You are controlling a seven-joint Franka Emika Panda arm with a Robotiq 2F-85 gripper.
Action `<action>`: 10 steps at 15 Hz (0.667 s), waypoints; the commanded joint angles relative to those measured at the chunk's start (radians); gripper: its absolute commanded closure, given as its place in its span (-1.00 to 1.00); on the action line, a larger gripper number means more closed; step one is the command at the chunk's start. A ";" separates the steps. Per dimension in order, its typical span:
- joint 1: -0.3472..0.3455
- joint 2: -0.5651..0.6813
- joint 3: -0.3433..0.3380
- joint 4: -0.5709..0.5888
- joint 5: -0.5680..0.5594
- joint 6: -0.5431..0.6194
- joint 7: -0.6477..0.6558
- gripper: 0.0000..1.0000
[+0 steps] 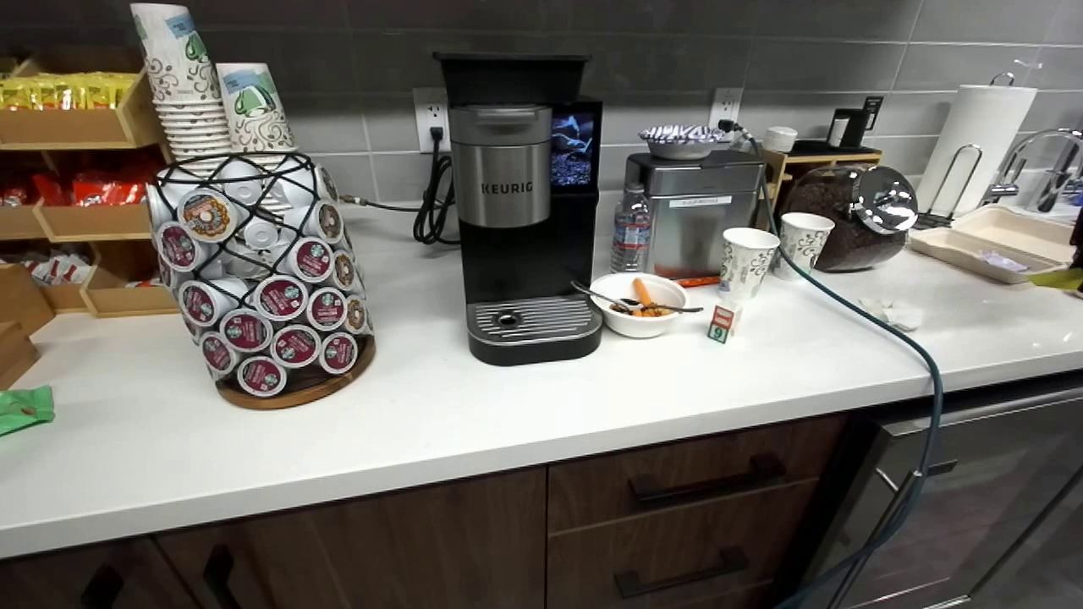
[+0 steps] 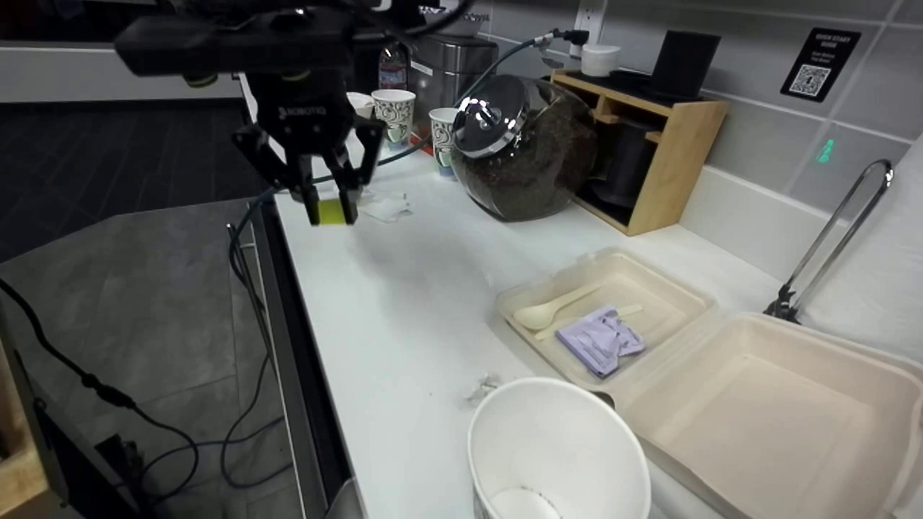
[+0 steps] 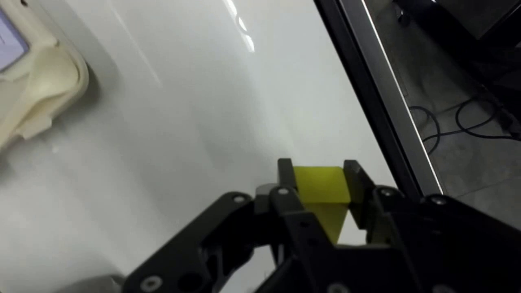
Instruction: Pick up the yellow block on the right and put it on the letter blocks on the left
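My gripper [image 2: 330, 209] is shut on the yellow block [image 2: 332, 213] and holds it above the white counter, near the front edge. In the wrist view the gripper [image 3: 318, 171] has a finger on each side of the yellow block [image 3: 323, 185]. The letter blocks [image 1: 722, 324] are a small stack with red and green faces. They stand on the counter in front of a patterned paper cup, right of the white bowl. They do not show in the wrist view. A yellow-green strip at the right edge of that exterior view is too cut off to identify.
A white bowl [image 1: 640, 304] with orange contents and utensils stands beside the letter blocks. Paper cups [image 1: 748, 262] and a coffee bean jar [image 2: 526, 151] stand behind. A teal cable [image 1: 880, 317] crosses the counter. An open takeout box [image 2: 613, 310] and a large cup [image 2: 559, 454] are nearer.
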 commanded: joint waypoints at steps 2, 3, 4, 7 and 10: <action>0.173 -0.191 0.024 -0.163 -0.150 -0.013 0.268 0.82; 0.201 -0.220 0.040 -0.187 -0.179 -0.024 0.331 0.82; 0.201 -0.138 -0.015 -0.113 -0.130 -0.006 0.239 0.32; 0.245 -0.195 0.012 -0.163 -0.164 -0.012 0.327 0.32; 0.241 -0.201 0.004 -0.168 -0.167 -0.012 0.327 0.32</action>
